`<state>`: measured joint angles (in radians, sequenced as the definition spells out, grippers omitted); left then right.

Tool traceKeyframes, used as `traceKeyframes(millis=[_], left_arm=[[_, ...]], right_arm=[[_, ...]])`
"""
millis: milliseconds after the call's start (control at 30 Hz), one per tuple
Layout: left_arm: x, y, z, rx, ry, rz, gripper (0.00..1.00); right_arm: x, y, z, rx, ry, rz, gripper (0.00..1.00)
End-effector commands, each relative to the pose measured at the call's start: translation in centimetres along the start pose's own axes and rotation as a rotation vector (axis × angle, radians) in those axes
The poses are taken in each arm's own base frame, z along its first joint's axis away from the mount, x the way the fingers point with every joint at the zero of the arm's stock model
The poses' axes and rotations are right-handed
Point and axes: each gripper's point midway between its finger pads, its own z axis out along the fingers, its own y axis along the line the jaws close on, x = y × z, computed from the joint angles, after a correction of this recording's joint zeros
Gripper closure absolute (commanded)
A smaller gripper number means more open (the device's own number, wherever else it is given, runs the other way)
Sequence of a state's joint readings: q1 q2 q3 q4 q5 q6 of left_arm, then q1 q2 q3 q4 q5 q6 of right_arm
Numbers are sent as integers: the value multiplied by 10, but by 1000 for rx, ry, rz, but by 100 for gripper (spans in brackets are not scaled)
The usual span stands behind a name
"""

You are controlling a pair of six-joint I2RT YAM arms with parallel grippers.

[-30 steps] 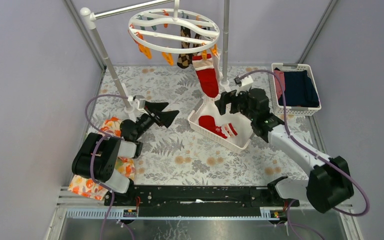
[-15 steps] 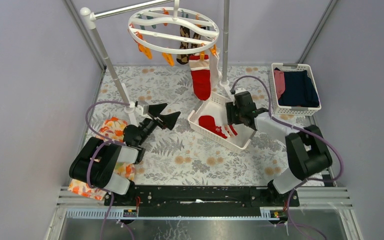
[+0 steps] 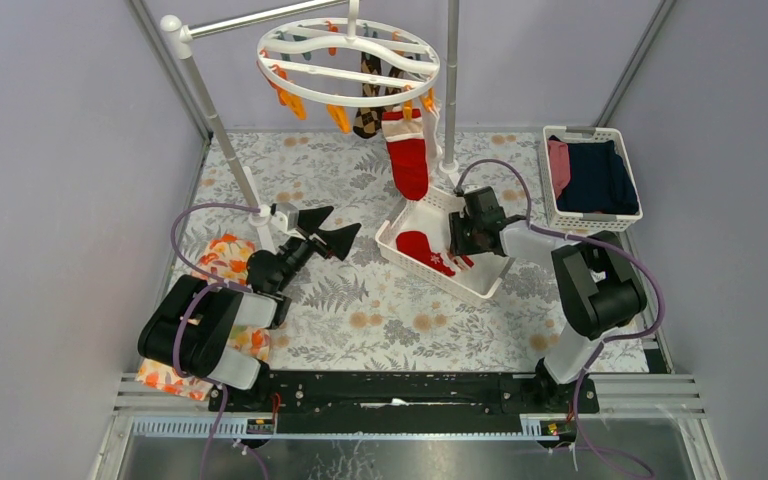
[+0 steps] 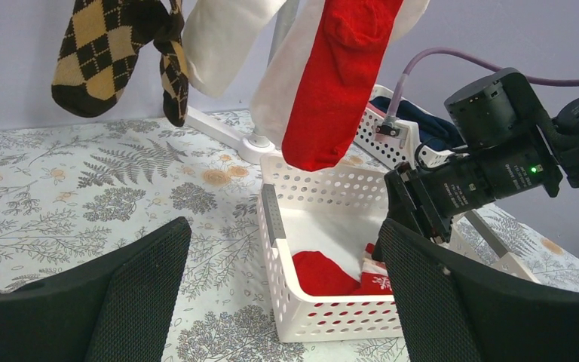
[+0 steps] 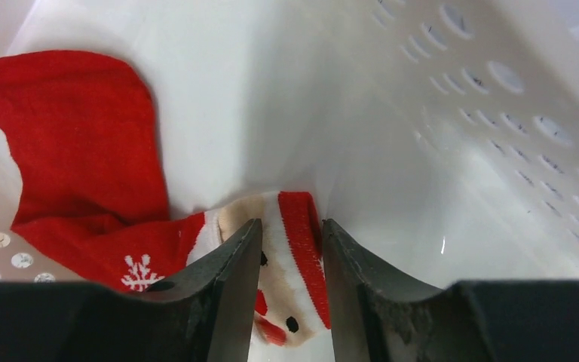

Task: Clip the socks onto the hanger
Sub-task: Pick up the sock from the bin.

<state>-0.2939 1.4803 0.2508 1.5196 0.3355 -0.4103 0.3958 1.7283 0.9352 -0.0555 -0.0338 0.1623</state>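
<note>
Right wrist view: your right gripper (image 5: 288,235) is down inside the white perforated plastic basket (image 5: 460,113); its jaws stand narrow astride the face-print cuff of the red snowflake sock (image 5: 83,151) lying on the basket floor; cloth fills the gap, but you cannot tell whether it is actually pinched. Top view: your left gripper (image 3: 347,218) hovers over the fern-print table cover (image 3: 360,300), left of the basket; jaws spread wide, nothing between them. The round white plastic hanger (image 3: 312,97) hangs at the back; from it dangle a red sock with white cuff (image 3: 410,165), brown-and-tan argyle socks (image 4: 94,56) and a whitish sock (image 4: 222,38); the hanging red toe is near the basket's far rim.
</note>
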Motion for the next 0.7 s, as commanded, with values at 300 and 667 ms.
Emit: traceKeyframes(millis=[300,667], left_arm=[[-17,-19,3,91,-68,90,1],[-12,-22,5,98,-58,100,1]], right_arm=[[32,-3,3,130,137,-109,68],[-1,14,-27,54,-43,-102,100]])
